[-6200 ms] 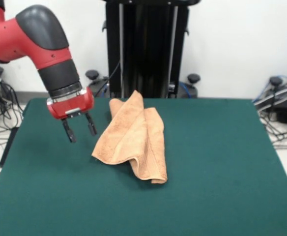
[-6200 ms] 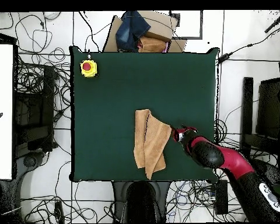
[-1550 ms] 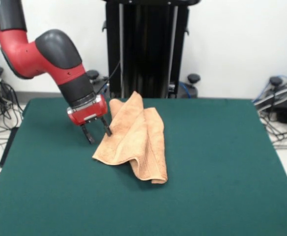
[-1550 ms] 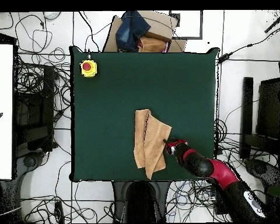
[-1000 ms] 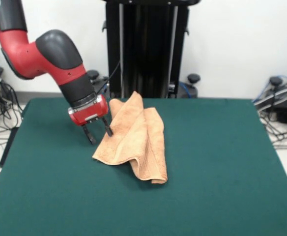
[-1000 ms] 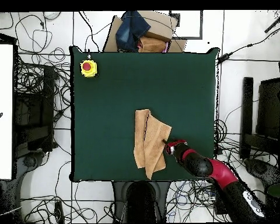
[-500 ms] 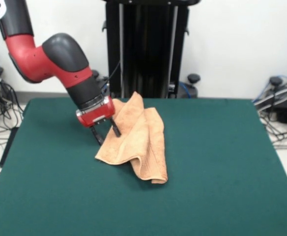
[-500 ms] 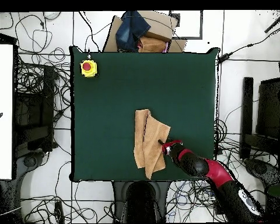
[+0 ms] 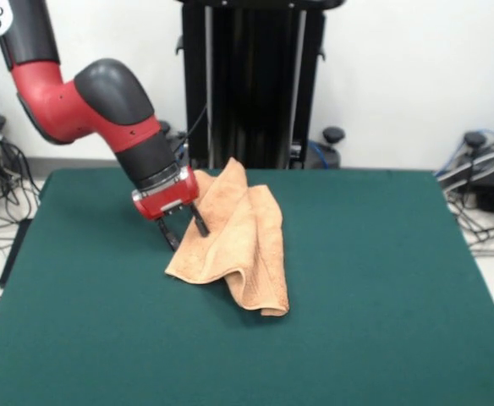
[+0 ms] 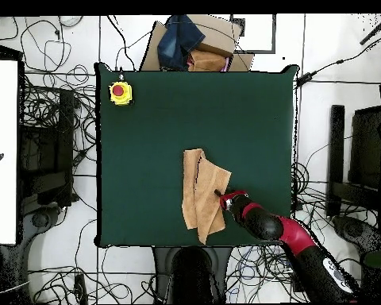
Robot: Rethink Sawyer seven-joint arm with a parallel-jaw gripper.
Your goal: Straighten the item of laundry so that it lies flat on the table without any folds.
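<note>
A: Where is the towel [image 9: 234, 241]?

B: It lies on the green worktop [image 9: 382, 279], near the middle and a little toward the robot's side. From above, the towel [image 10: 203, 194] sits between the centre and the edge nearest the base. It is not flat: it is folded over itself lengthwise, with a raised ridge running along it and one corner lifted toward the pedestal.

A: And the edges?

B: In the front view the near end hangs in a rolled fold, with a hemmed border showing there. The left corner spreads out flat on the cloth.

A: What about the tool [image 9: 182, 228]?

B: It comes down at a slant from the red and black arm [image 9: 103, 106] and meets the towel's left edge. Its two dark fingers [image 9: 200, 222] stand apart; one rests against the fabric, the other is just off the edge over the worktop. So it is spread, and I cannot see any cloth pinched between the fingers.

A: Does the overhead view agree?

B: There the tool [image 10: 223, 196] touches the towel's right-hand edge, with the arm reaching in from the bottom right corner.

A: Anything else on the worktop?

B: A yellow box with a red button [image 10: 120, 92] sits in one far corner, well apart from the towel.
</note>
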